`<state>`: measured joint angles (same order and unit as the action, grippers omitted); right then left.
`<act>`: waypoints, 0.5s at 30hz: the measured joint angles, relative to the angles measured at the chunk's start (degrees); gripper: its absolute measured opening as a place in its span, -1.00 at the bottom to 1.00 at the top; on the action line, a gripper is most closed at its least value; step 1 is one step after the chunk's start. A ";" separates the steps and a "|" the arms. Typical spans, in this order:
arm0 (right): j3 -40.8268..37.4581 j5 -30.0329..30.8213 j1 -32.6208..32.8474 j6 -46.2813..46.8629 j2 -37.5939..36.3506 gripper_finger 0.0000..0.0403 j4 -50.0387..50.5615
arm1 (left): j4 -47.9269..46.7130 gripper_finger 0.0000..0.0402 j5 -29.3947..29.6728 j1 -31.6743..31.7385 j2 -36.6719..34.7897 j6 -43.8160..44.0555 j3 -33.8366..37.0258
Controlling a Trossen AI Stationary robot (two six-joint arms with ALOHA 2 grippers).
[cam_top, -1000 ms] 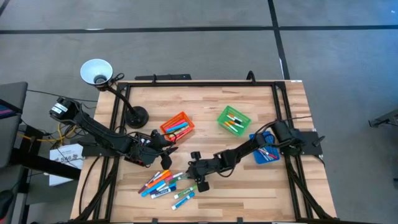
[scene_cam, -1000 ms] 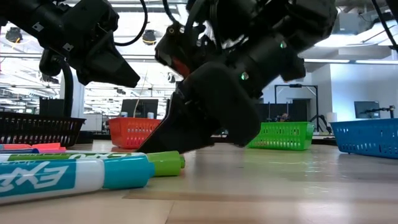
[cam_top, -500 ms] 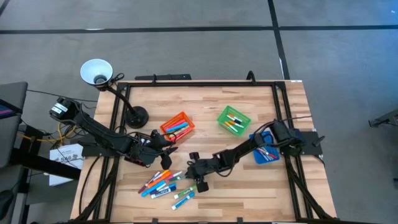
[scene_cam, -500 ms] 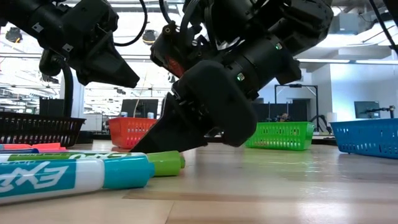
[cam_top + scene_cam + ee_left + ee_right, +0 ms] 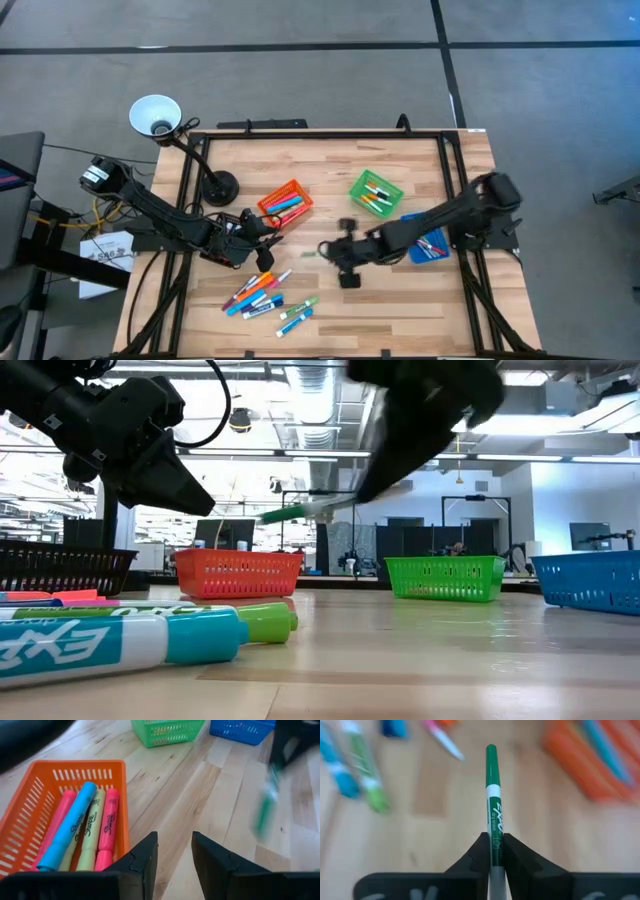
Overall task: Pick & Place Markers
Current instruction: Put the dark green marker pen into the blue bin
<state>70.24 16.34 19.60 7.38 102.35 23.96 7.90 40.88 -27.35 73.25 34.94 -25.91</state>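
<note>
While the right tool (image 5: 492, 851) is clenching a thin green marker (image 5: 492, 795) between its two dark fingers, it is hanging above the table (image 5: 330, 160) near the centre, at about three o'clock from the loose pile of markers (image 5: 265, 295). From overhead the marker is showing only as a faint green streak sticking out toward nine o'clock from the right tool (image 5: 343, 252). At table height the same green marker (image 5: 295, 513) is pointing level in the air, clear of the wood, with the blurred dark arm above it.

The left tool (image 5: 262, 240) is waiting at nine o'clock of the table's centre, just at six o'clock of the orange bin (image 5: 284, 203), its fingers parted and grasping nothing; its wrist camera is showing the gap between the two fingers (image 5: 141, 857) with bare wood behind.

That orange bin (image 5: 30, 785) is holding pink, blue and pale yellow highlighter markers (image 5: 75, 825) lying side by side. The green bin (image 5: 377, 193) at one o'clock is holding a few markers, and the blue bin (image 5: 428, 245) at three o'clock is partly hidden under the right arm. Close to the low camera, a teal marker (image 5: 110, 645) and a green-capped marker (image 5: 262, 623) are lying flat on the table.
</note>
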 joint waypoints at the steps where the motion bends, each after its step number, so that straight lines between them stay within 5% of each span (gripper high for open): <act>1: 0.00 2.76 0.47 2.68 -1.99 -0.88 4.57 | 0.07 -0.42 0.00 0.01 0.00 0.00 0.00; 6: -1.52 12.35 3.29 22.25 -9.01 -0.91 28.44 | 0.32 -0.42 0.00 0.00 0.00 0.00 0.00; 15: -10.25 10.48 14.94 75.17 -17.26 -0.78 60.43 | 0.63 -0.42 0.00 0.02 0.00 0.00 0.00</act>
<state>59.99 26.81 34.54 82.55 85.09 84.39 8.53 40.88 -27.33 73.25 34.94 -25.91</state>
